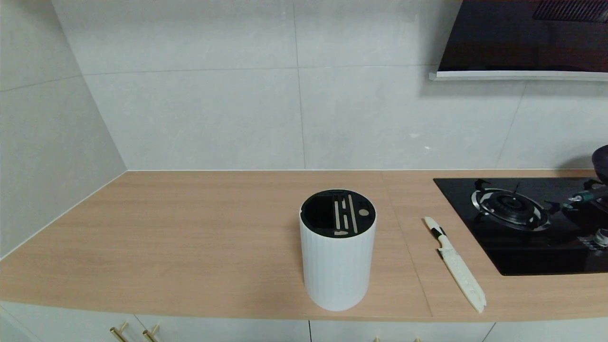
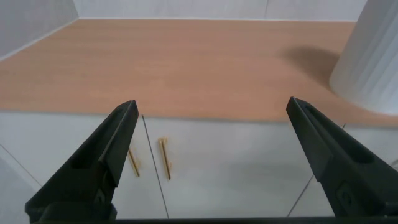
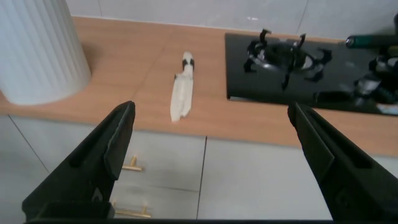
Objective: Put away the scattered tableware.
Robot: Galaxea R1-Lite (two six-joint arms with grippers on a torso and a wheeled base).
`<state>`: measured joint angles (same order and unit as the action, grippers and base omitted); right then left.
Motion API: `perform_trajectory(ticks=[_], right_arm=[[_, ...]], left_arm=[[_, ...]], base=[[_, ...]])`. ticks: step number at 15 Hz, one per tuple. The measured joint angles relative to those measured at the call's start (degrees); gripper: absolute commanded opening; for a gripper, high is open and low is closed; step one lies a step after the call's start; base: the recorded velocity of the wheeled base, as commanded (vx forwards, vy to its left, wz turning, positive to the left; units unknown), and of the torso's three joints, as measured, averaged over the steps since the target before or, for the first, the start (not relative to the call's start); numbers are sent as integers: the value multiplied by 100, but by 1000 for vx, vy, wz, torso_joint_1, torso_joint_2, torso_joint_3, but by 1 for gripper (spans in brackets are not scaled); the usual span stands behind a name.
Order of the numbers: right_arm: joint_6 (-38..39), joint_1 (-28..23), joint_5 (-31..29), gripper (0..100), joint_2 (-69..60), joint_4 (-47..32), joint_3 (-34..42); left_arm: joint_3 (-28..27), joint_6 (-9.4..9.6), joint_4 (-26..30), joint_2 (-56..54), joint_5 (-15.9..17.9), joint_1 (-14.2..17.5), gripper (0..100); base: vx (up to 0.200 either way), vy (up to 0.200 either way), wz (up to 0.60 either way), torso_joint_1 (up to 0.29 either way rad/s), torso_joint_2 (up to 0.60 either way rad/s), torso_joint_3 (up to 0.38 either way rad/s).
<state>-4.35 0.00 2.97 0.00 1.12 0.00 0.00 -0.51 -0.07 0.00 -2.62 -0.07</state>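
We see left gripper (image 2: 211,102) spread wide, empty, off front edge of countertop (image 1: 190,228). Right gripper (image 3: 210,106) likewise spread, empty. Gas hob (image 1: 513,256) at counter's right. White ribbed holder (image 1: 337,261) upright near front edge. Cream knife (image 1: 456,263) flat between holder and hob, touching neither.

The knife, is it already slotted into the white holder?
No, the knife lies flat on the counter, apart from the white holder, beside the stove.
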Motion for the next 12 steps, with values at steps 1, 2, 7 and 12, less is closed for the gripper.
perform_trajectory(ticks=[1,2,7,12], right_arm=[[0,0,0,100,0,2,0],[1,0,0,100,0,0,0],[11,0,0,100,0,0,0],[0,0,0,100,0,-6,0]], left_arm=[[0,0,-2,0,2,-2,100],[0,0,2,0,0,-2,100],[0,0,-2,0,0,0,100],[0,0,-2,0,0,-2,100]], base=[[0,0,0,261,-535,-276],[0,0,0,222,-456,-242],[0,0,0,152,-314,-163],[0,0,0,0,0,0]])
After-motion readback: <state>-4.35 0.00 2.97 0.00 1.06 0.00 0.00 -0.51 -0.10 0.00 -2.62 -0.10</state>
